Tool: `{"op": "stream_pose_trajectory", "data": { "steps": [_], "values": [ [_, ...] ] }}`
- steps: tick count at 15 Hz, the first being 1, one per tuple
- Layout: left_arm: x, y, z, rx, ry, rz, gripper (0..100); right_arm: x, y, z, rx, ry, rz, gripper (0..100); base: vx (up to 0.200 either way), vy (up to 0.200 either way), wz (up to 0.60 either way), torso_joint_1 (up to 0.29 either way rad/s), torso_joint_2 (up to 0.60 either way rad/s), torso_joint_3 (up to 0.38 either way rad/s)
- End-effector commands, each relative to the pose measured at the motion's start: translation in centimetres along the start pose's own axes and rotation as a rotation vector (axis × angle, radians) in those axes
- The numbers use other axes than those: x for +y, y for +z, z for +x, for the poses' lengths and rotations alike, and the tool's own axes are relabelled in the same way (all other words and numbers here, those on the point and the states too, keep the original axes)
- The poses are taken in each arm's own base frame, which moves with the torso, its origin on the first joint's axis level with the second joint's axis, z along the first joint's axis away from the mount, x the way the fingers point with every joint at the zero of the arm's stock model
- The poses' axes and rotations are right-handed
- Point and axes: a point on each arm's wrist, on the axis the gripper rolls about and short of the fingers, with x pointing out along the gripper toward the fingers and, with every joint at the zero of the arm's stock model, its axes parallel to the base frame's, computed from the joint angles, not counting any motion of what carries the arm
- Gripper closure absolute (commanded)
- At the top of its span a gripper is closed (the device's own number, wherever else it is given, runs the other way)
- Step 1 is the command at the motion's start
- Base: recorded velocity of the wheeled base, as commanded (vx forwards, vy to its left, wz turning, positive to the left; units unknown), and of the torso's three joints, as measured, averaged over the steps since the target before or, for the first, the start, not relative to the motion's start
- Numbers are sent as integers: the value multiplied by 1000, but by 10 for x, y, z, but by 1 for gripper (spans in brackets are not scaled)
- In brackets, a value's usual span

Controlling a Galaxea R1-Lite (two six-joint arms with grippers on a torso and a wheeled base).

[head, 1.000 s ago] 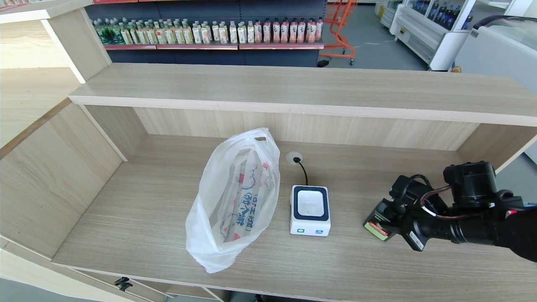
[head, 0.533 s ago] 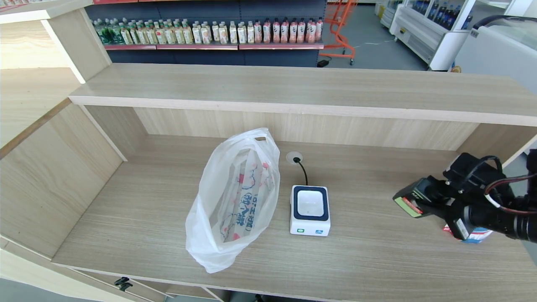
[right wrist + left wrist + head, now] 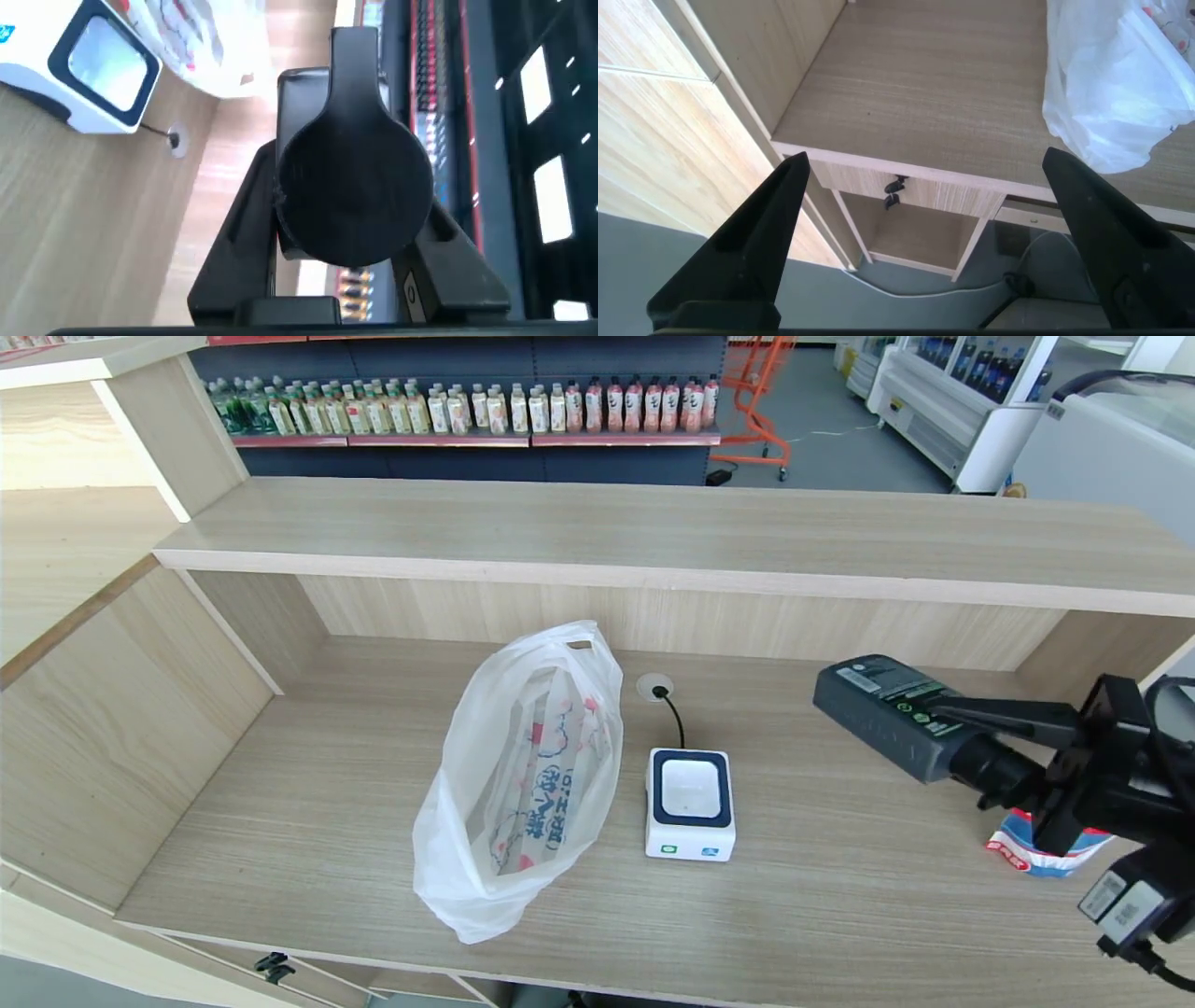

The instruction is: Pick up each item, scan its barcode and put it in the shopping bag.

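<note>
My right gripper (image 3: 966, 747) is shut on a dark grey pump bottle, held in the air above the counter, to the right of the white barcode scanner (image 3: 690, 803). In the right wrist view the bottle (image 3: 350, 121) sits between the fingers of the gripper (image 3: 350, 215), with the scanner (image 3: 103, 70) far below. The white plastic shopping bag (image 3: 523, 784) lies open left of the scanner, with a printed packet inside. My left gripper (image 3: 920, 243) is open and holds nothing, above the counter's front edge near the bag (image 3: 1116, 84).
A red, white and blue packet (image 3: 1046, 847) lies on the counter (image 3: 822, 915) under my right arm. The scanner's cable (image 3: 670, 709) runs to a hole at the back. A shelf (image 3: 653, 537) overhangs the counter's rear. Wooden walls close in both sides.
My right gripper has lifted the dark bottle off the counter, swung it up and turned it. The red, white and blue packet has come into sight beneath the arm.
</note>
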Motion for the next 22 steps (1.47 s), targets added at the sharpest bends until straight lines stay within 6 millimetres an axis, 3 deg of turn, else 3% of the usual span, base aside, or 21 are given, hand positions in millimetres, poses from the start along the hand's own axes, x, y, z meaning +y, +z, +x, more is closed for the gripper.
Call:
{"op": "stream_pose_trajectory", "data": {
  "steps": [1,7,12,16,22],
  "values": [
    [0,0,0,0,1,0,0,21,12,24,-266,-36,-149,100,0,0,0,0,0,0],
    [0,0,0,0,1,0,0,38,26,39,-478,-175,-462,100,0,0,0,0,0,0],
    [0,0,0,0,1,0,0,46,33,43,-542,-234,-527,100,0,0,0,0,0,0],
    [0,0,0,0,1,0,0,53,48,63,-652,-263,-491,100,0,0,0,0,0,0],
    [0,0,0,0,1,0,0,52,50,63,-651,-268,-508,100,0,0,0,0,0,0]
  ]
}}
